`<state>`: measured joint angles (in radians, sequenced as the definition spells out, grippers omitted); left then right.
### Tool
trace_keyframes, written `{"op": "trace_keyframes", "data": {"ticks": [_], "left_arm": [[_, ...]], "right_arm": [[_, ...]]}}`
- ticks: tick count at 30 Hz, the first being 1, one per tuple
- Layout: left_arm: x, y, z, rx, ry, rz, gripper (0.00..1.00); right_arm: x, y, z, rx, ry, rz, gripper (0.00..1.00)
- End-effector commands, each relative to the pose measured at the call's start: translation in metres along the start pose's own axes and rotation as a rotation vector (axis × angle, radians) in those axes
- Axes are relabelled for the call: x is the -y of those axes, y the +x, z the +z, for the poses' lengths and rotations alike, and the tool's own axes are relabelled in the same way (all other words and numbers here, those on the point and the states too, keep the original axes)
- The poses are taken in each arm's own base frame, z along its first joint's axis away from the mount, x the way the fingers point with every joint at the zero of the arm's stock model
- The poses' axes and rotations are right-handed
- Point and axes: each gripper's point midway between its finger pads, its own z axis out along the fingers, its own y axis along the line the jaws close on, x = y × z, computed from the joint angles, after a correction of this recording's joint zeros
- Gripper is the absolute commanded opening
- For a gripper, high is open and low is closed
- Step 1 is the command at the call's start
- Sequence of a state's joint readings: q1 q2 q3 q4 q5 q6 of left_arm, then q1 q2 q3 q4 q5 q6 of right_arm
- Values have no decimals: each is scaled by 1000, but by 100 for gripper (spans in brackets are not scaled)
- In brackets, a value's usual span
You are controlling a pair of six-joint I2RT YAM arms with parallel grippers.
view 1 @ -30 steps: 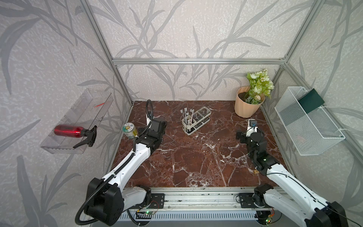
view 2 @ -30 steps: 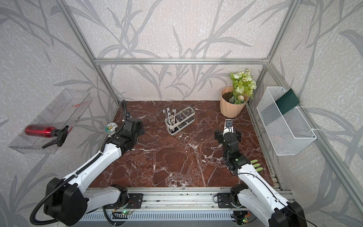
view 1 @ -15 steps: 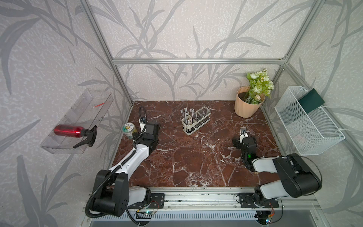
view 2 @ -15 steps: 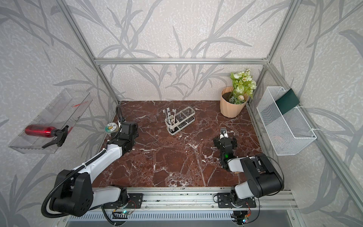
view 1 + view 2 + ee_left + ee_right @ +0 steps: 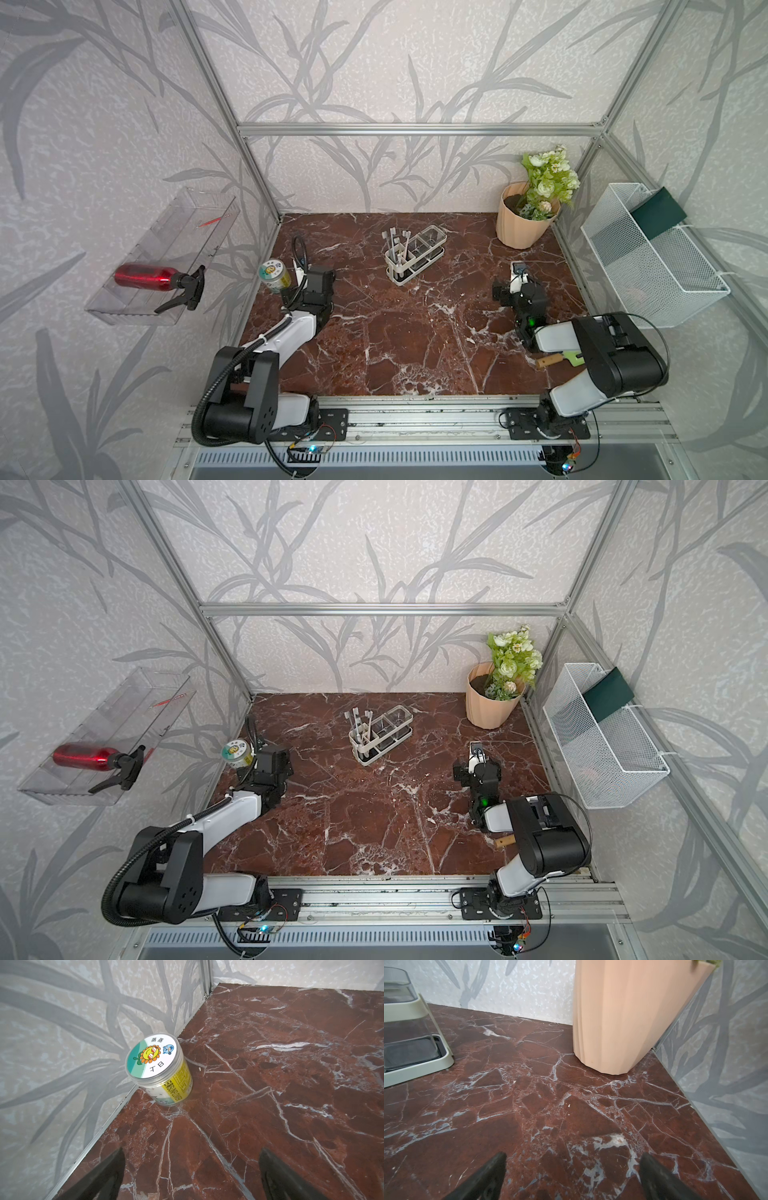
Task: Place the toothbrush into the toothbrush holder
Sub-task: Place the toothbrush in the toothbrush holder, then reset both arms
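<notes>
Left and right of mid-frame in both top views, the left gripper (image 5: 192, 1151) and right gripper (image 5: 574, 1154) hover over the marble table (image 5: 395, 340), jaws spread wide and holding nothing. Beyond them, upper centre, the toothbrush holder (image 5: 415, 270) has toothbrushes (image 5: 397, 245) standing in its left end compartment. A jar (image 5: 154, 1059) sits at the table's left edge, and a flower pot (image 5: 623, 1016) stands at upper right.

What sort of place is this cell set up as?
Probably a mock bathroom counter in a lab cell: toothbrush holder with toothbrushes on a marble-look top, red spray bottle on a clear wall shelf, aluminium framing around it.
</notes>
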<state>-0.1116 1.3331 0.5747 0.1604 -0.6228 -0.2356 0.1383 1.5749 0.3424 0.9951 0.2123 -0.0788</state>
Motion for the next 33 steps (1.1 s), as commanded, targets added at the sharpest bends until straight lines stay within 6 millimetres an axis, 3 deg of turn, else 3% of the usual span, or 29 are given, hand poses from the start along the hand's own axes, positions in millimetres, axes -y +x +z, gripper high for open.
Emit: {"op": "trace_keyframes", "data": {"ticks": [1,8,25,28,31,33], "left_arm": [[3,-10,4,51,23,-28,99],[6,-2,11,64,56,-41,99],[-1,-12,19,196,124,-149,99],[7,-11,24,221,157,-138,99],[29,-1,29,180,250,-72,99],[26,-2,28,226,242,-94,99]], "right_arm": [[-3,-7,3,29,-20,14,99],[-4,-7,3,28,-21,14,99],[-4,-7,3,26,-23,14,99],[-4,-7,3,27,-23,14,99],[-4,-7,3,27,-23,14,99],[-4,-7,3,26,-23,13,99]]}}
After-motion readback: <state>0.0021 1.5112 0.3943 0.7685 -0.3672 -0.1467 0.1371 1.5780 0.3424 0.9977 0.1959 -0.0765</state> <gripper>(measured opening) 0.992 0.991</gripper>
